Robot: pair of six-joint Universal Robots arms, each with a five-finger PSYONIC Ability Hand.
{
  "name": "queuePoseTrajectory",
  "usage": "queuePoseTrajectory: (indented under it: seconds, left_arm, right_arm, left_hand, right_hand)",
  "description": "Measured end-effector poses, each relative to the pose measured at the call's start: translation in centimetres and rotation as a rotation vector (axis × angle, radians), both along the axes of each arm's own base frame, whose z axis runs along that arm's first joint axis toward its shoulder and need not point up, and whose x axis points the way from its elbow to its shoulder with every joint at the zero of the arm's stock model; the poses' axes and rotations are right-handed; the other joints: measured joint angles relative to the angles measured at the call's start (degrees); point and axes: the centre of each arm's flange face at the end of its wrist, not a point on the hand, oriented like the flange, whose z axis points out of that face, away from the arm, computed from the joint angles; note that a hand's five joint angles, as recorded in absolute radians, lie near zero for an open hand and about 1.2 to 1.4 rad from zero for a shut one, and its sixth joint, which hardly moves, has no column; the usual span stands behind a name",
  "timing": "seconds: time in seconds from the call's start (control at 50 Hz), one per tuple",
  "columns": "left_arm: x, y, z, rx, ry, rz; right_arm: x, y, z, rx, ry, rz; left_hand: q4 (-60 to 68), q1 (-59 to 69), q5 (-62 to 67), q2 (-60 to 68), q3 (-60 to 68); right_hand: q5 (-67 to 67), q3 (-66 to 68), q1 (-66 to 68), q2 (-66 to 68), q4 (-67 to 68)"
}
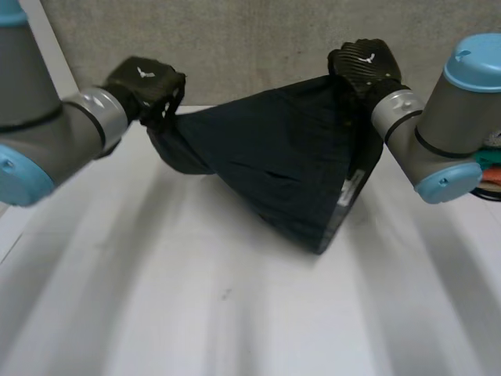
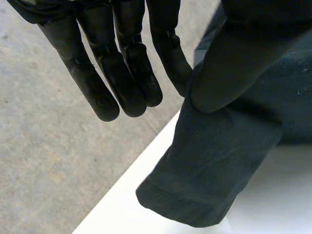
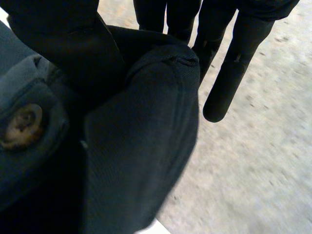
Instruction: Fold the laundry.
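Hanging between both hands across the upper half of the frame, the dark garment (image 1: 282, 172) runs left to right, its lowest corner reaching the worktop (image 1: 196, 298), the left hand (image 1: 145, 82) thumb-clamping one end at upper left, the right hand (image 1: 364, 66) pinching the buttoned end slightly higher at upper right.

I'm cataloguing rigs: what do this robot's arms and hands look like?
The left arm and right arm are grey with light-blue joint caps and silver wrist cuffs. The left hand and right hand are black, each with a small white mark on its back.
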Motion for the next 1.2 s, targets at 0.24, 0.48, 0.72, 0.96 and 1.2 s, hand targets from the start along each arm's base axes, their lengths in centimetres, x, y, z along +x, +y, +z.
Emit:
queuePoseTrajectory:
  seconds: [0.24, 0.48, 0.72, 0.96, 1.2]
  left_arm:
    - [-1.3, -0.5, -10.5, 0.101, -0.151, 0.059]
    - [1.6, -1.7, -7.8, 0.098, -0.105, 0.142]
    - [7.6, -5.1, -9.3, 0.265, 0.022, 0.232]
    - [7.7, -6.3, -14.4, 0.525, 0.088, 0.172]
    - [4.8, -6.4, -15.4, 0.578, 0.110, 0.121]
  right_arm:
    - [2.5, -2.2, -8.5, 0.058, 0.127, 0.093]
    - [-1.5, 1.9, 0.9, 0.158, 0.014, -0.199]
    - [-2.6, 13.7, -2.9, 0.656, -0.010, -0.144]
    - [0.4, 18.7, -10.5, 0.694, 0.050, -0.109]
    - [2.1, 18.1, -13.5, 0.580, 0.105, -0.178]
  left_hand:
    - [-30.24, -32.43, -28.35, -31.08, -29.36]
    - [-54.33, -51.97, -52.71, -53.98, -53.41]
    - [-56.31, -53.63, -53.61, -55.99, -54.77]
    - [-56.31, -53.63, -53.61, -55.99, -54.77]
    - [-43.61, -40.17, -41.38, -43.71, -43.30]
  right_hand:
    - [-41.86, -41.92, -40.18, -42.46, -42.11]
    - [-55.27, -55.71, -52.36, -55.24, -56.22]
    - [-55.27, -55.71, -52.36, -55.25, -56.22]
    - [-55.27, -55.71, -52.36, -55.24, -56.22]
    - [-12.02, -10.63, -7.75, -8.99, -12.73]
